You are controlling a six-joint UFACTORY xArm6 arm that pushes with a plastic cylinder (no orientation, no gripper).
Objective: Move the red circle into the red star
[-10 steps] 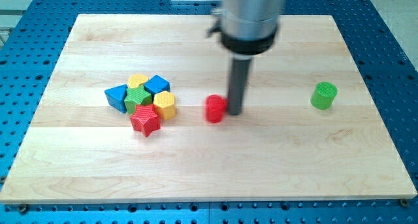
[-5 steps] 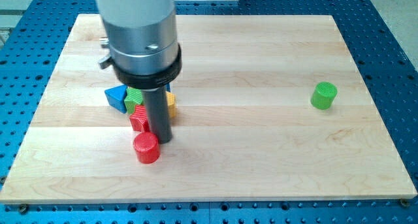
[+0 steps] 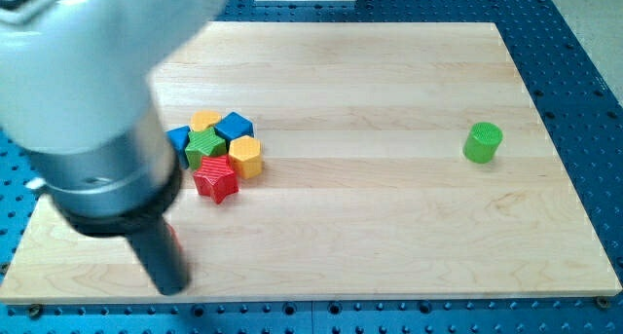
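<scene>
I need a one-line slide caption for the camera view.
My tip at the wooden board's bottom-left, mostly hiding the red circle, apart from the red star.

The wooden board (image 3: 389,227) lies flat on a blue table with little holes (image 3: 584,42). Near the view's left sits a tight bunch of blocks: a red star (image 3: 215,180), a green star (image 3: 204,145), a yellow block (image 3: 245,157), another yellow block (image 3: 204,120) and two blue blocks (image 3: 234,127) (image 3: 179,139). A green round block (image 3: 483,142) stands alone far off at the view's right.
</scene>
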